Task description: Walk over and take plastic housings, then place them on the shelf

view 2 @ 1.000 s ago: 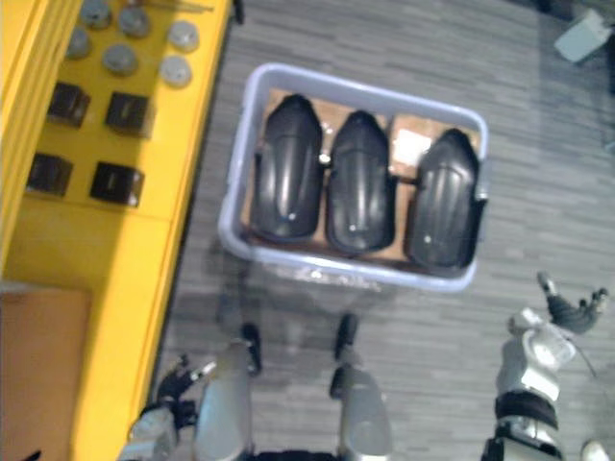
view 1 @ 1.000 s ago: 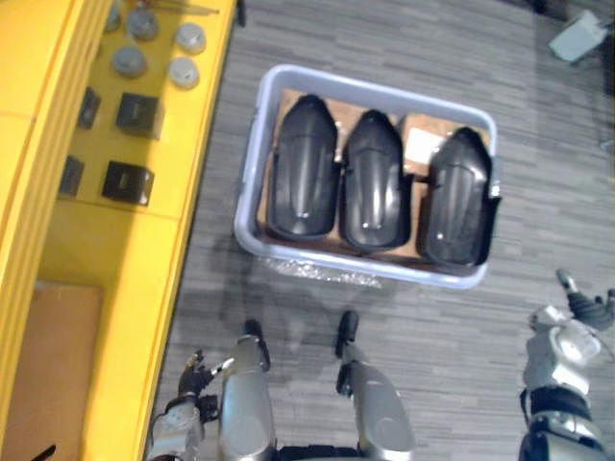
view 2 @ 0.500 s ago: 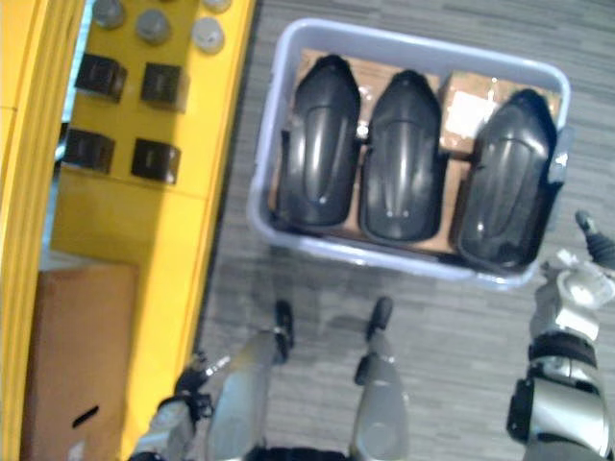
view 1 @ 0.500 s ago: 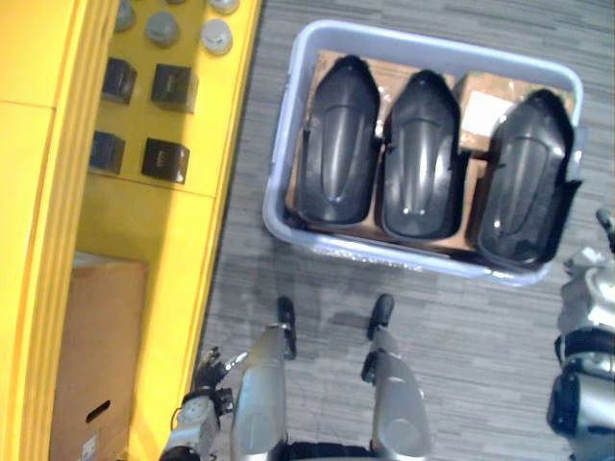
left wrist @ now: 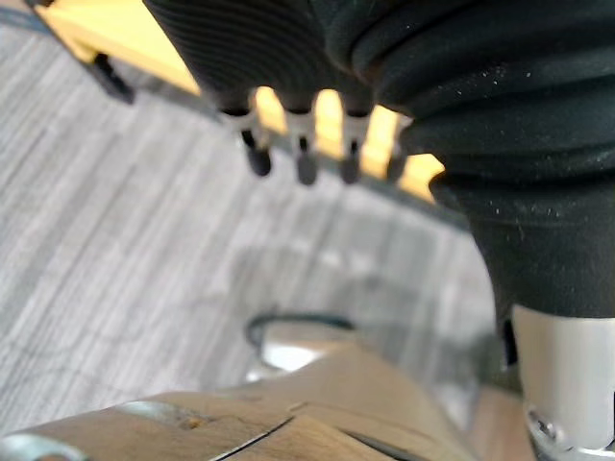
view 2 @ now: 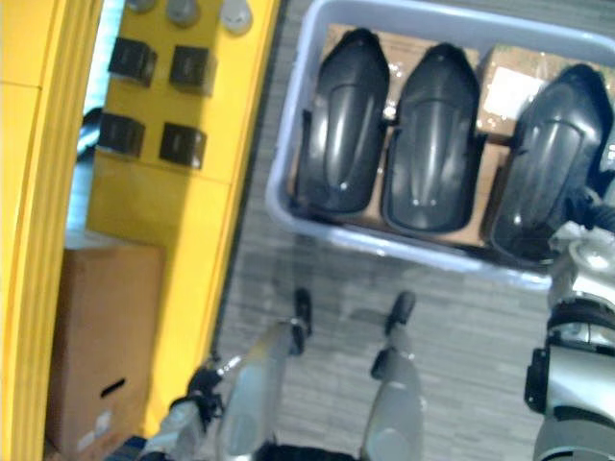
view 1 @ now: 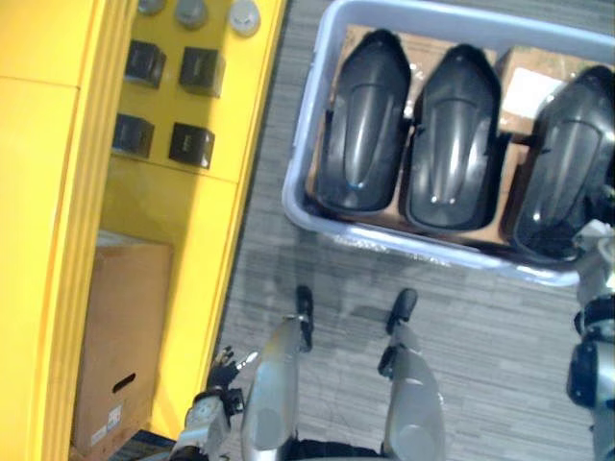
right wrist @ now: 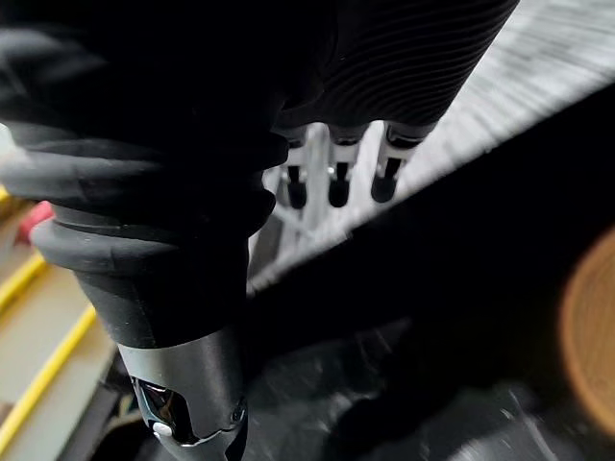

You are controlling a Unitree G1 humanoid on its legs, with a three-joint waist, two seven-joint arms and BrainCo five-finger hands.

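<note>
— Plastic housings (view 1: 452, 134): where were they?
— Let me go from my left. The yellow shelf (view 1: 58, 192) stood there, with small black blocks (view 1: 192, 144) and grey round caps (view 1: 243, 16) on it, and a cardboard box (view 1: 120, 346) lower down, nearer me. No housing lay on it.
— And your left hand?
— My left hand (left wrist: 269, 43) hung low beside the shelf's edge, over the grey floor (view 1: 317, 269). Its fingers (left wrist: 300, 163) were straight and relaxed. It held nothing and touched nothing.
— Then the housings?
— All three lay side by side in the pale tub (view 1: 298, 197) on the floor ahead of me, resting on a brown liner (view 1: 423, 58).
— Your right hand?
— My right hand (view 2: 584, 254) was at the tub's near right corner, just beside the rightmost housing (view 1: 567, 168). Its fingers (right wrist: 332, 178) were stretched out loosely, curled round nothing, over that dark shell. Whether the tips touched it I could not tell.
</note>
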